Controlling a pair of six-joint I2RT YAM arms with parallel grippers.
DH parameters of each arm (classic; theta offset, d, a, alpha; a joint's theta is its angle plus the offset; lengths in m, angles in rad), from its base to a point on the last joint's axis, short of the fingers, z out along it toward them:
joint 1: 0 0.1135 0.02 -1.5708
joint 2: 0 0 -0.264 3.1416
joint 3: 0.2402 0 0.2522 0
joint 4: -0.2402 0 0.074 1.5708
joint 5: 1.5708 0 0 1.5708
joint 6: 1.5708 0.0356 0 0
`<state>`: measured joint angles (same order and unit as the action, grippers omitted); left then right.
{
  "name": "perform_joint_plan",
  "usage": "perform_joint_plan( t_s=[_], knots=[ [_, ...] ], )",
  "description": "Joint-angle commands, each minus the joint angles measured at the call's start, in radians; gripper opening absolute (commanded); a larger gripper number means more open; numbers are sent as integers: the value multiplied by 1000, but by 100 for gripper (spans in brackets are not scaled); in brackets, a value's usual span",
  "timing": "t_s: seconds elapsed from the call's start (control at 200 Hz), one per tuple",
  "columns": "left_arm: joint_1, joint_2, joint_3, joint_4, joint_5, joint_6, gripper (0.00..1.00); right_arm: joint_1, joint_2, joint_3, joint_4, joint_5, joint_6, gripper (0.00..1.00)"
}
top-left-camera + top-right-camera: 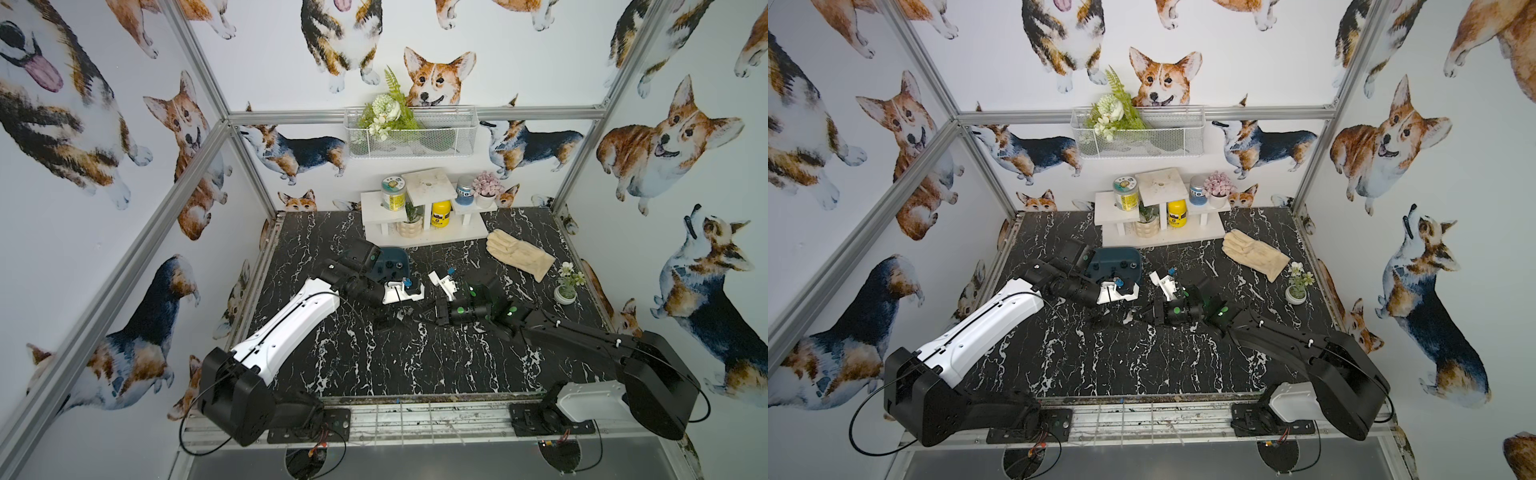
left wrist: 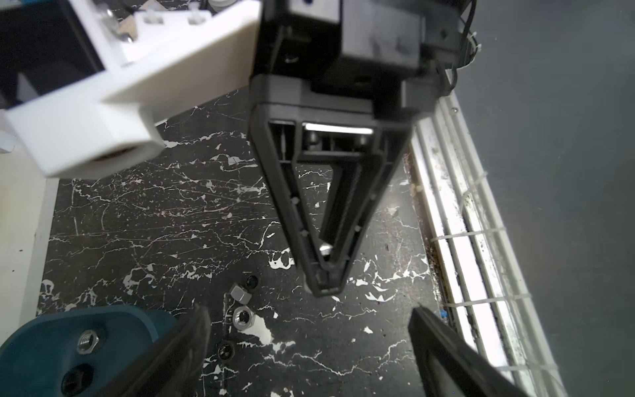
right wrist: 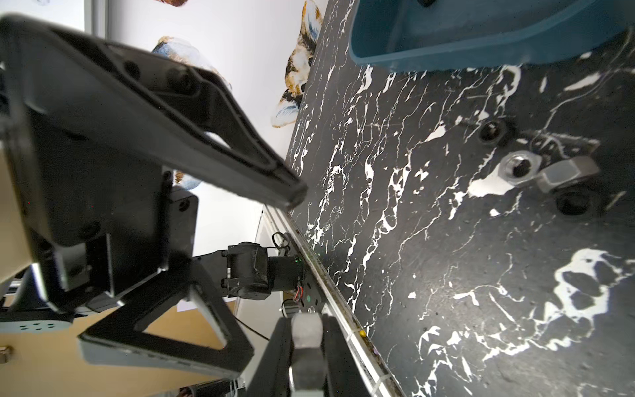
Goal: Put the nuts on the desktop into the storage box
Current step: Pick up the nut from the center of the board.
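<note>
On the black veined desktop (image 2: 171, 213), four nuts (image 2: 242, 316) lie just beside the storage box (image 2: 41, 343), which holds two more. The right gripper (image 2: 324, 271) pinches a silver nut (image 2: 324, 248), and the left gripper (image 2: 309, 311) gapes wide. The next move is probably to hand the nut over to the open left gripper.

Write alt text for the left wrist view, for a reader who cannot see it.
The right gripper pinches a silver nut over the black marbled desktop, ahead of the open left gripper. Four nuts lie loose beside the teal storage box, which holds two more.
</note>
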<state>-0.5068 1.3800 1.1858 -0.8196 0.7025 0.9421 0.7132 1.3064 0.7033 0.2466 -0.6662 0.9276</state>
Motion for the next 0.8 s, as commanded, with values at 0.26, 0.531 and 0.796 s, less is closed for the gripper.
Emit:
perform_joint_plan(
  t_s=[0.26, 0.531, 0.796],
  knots=[
    [-39, 7, -58, 126, -23, 39, 74, 2, 29, -73, 332, -8, 261, 14],
    [-39, 1, -73, 164, -42, 17, 50, 2, 68, -77, 400, -3, 330, 13],
    [-40, 0, -64, 148, -32, 17, 25, 2, 81, -86, 453, 22, 366, 11]
  ],
)
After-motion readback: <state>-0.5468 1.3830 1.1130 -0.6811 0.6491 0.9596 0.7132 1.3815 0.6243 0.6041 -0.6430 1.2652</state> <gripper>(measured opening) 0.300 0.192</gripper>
